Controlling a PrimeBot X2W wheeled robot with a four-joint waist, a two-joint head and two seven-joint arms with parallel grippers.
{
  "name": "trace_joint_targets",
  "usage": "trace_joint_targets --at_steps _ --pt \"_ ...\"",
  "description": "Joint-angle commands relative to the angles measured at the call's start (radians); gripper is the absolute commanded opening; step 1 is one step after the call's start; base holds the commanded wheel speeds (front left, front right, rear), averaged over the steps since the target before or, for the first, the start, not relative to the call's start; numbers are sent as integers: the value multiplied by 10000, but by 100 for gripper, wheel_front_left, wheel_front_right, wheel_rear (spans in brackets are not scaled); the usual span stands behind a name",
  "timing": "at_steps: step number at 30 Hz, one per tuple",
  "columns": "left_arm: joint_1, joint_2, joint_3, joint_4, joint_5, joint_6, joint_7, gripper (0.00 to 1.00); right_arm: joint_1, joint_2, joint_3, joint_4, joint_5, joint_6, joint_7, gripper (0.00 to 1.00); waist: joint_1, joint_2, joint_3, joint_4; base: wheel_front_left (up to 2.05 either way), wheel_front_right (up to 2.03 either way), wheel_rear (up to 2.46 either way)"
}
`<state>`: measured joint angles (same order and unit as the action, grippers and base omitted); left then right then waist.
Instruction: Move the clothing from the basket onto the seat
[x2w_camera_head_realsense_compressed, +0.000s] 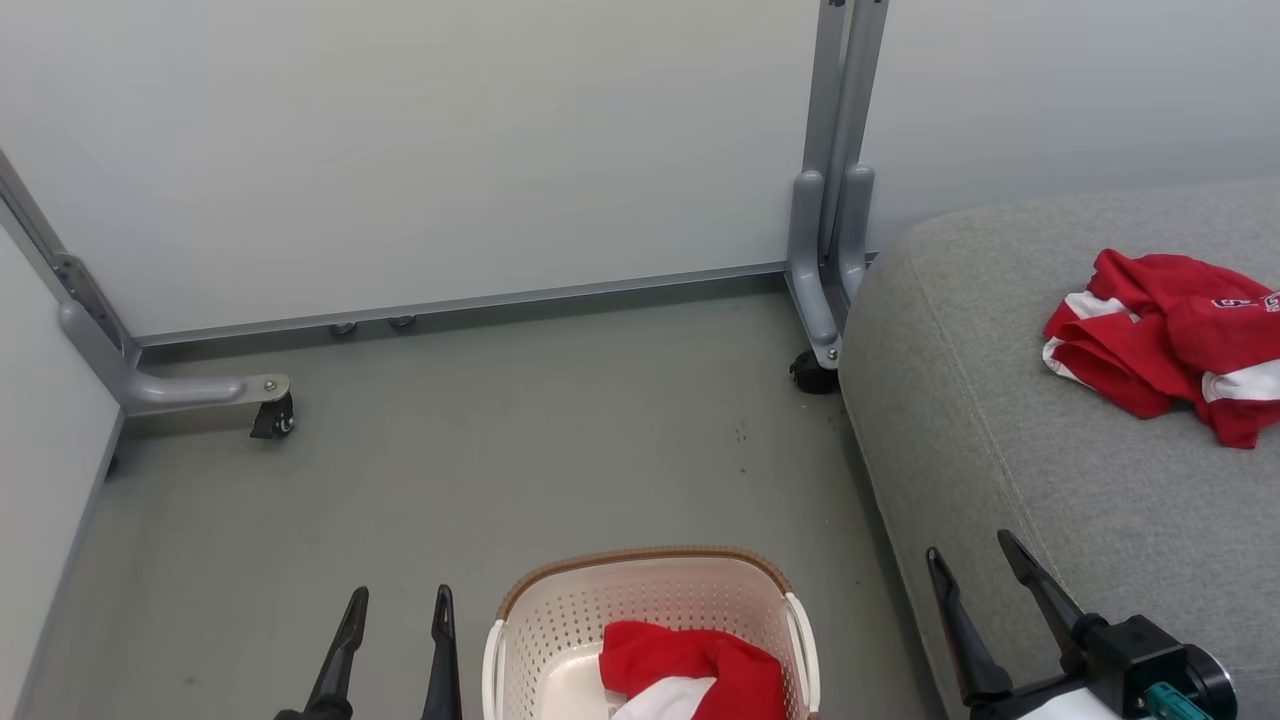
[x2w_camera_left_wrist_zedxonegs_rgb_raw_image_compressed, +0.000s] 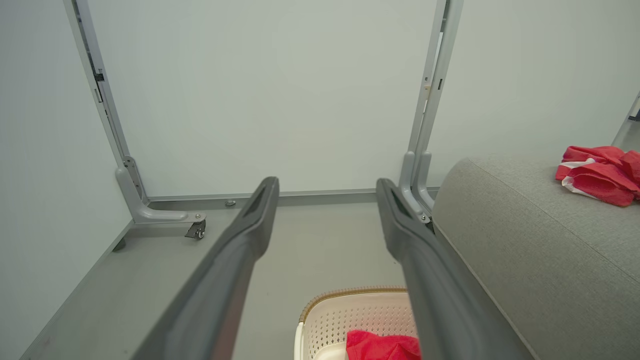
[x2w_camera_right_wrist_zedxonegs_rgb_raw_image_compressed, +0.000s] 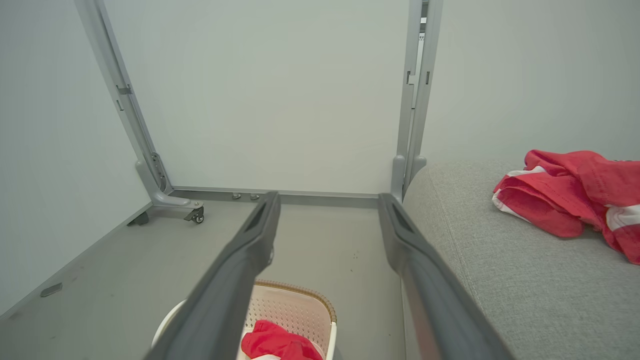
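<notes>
The left gripper (x2w_camera_head_realsense_compressed: 400, 598) and right gripper (x2w_camera_head_realsense_compressed: 968, 548) both stand with fingers spread, empty and touching nothing. Between them on the floor (x2w_camera_head_realsense_compressed: 450, 480) sits the basket (x2w_camera_head_realsense_compressed: 640, 556), holding 1 red garment (x2w_camera_head_realsense_compressed: 700, 660). Farther off, beyond the right gripper's tips, the other red garment (x2w_camera_head_realsense_compressed: 1160, 340) lies crumpled on the seat (x2w_camera_head_realsense_compressed: 980, 450).

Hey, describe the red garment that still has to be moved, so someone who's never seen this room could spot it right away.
Start at the big grey seat on the right; on the floor beside it stands a cream perforated basket. The garment is the crumpled red-and-white heap on the seat, unlike the other red garment, which lies in the basket.
</notes>
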<state>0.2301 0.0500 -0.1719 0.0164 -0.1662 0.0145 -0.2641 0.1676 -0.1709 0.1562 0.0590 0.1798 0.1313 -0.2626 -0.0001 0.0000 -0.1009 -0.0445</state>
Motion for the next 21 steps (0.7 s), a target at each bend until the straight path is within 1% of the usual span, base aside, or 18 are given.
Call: trace_joint_targets --at_steps 1,21 --pt "-122 11 16 32 46 -34 -4 100 81 11 -47 -45 -17 -10 -34 100 1 0 26 18 0 0 0" --pt "-223 10 -156 110 -32 -8 -5 100 34 -67 -1 -67 -178 -10 -34 100 1 0 276 179 0 0 0"
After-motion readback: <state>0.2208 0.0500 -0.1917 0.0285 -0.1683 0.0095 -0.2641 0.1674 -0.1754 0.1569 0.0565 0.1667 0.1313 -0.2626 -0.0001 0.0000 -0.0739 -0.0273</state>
